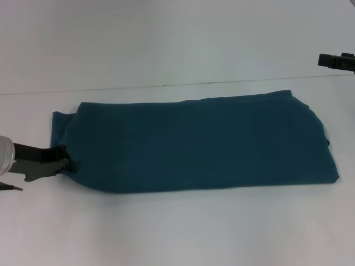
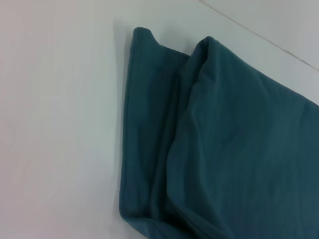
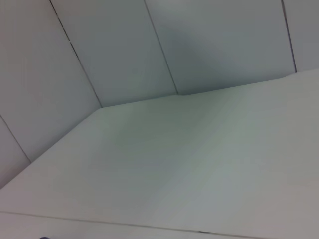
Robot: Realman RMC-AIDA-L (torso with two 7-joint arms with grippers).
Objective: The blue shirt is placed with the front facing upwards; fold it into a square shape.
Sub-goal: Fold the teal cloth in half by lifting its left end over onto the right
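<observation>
The blue shirt [image 1: 199,145] lies folded into a long plain teal band across the table, with no lettering showing. My left gripper [image 1: 62,162] sits at the band's near-left corner, touching the cloth edge where the upper layer bunches slightly. The left wrist view shows that end of the blue shirt [image 2: 224,144] close up, its upper layer overlapping a narrower lower layer. My right gripper [image 1: 336,60] hovers at the far right, off the shirt and above the table. The right wrist view shows only bare table and wall.
The white table [image 1: 177,233] runs around the shirt on all sides. A thin seam line [image 1: 166,86] crosses it behind the shirt. Grey wall panels [image 3: 124,50] rise past the table's far edge.
</observation>
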